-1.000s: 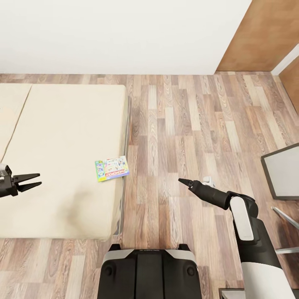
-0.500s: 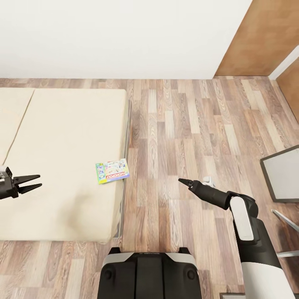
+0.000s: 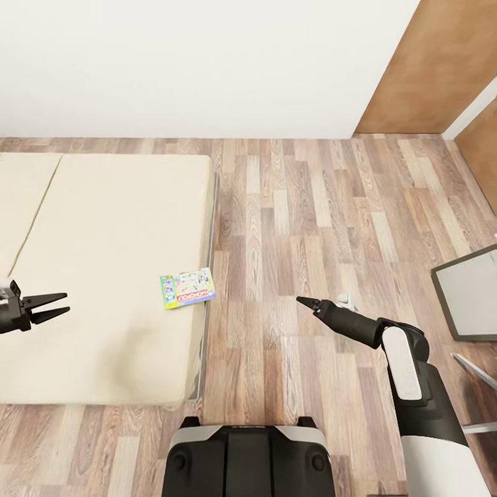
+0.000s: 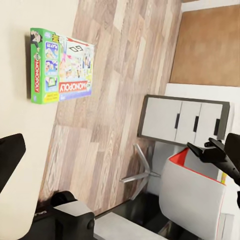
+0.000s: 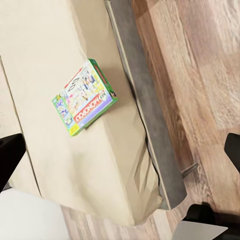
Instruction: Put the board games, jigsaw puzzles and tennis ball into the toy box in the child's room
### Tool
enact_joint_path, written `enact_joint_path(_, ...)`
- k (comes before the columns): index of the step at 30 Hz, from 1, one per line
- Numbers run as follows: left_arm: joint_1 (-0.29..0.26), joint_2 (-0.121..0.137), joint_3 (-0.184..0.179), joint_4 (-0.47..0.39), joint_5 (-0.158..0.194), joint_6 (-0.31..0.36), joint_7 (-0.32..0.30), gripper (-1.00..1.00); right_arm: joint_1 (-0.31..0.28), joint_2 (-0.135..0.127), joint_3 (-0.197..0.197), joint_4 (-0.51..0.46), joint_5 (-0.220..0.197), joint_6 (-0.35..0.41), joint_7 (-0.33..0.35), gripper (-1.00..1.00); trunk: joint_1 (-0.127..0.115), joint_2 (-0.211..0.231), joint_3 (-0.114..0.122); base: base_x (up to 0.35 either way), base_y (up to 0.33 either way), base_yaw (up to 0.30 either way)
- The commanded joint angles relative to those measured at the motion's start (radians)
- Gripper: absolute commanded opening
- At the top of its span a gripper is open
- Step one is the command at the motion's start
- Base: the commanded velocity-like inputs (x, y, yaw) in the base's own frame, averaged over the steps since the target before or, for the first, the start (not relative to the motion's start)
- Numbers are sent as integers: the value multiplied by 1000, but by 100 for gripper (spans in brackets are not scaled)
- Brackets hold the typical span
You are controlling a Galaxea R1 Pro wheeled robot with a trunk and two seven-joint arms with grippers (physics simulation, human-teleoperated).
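One board game [image 3: 187, 288] is lying on the bed [image 3: 103, 228], near its floor-side edge, its green-edged cover [image 4: 61, 66] also showing in the left wrist view and [image 5: 85, 97] in the right wrist view; one bed is showing, its mattress in two sections; two grippers are showing in the head view, the left [image 3: 50, 307] over the bed and the right [image 3: 304, 301] over the floor [image 3: 310, 207]; one grey cabinet [image 4: 182, 120] with three drawers is standing beyond the floor in the left wrist view.

Green-edged pale blue game [image 3: 187, 288], plain beige bed [image 3: 103, 262], grey frame [image 5: 145, 107], brown-grey wood-plank floor [image 3: 310, 214], white wall [image 3: 200, 62].
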Motion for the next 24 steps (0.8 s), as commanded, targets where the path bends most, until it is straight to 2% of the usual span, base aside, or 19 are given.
enact_joint_path(1, 0, 0, 0, 3, -1, 7, -4, 100, -1, 0, -1, 0, 9, 4, 9, 100, 1, -1, 1, 0, 0, 0)
enact_joint_path(24, 0, 0, 0, 93, -7, -69, -4, 100, 13, 1, -1, 0, 12, 2, 10, 100, 1, -1, 38, 0, 0, 0)
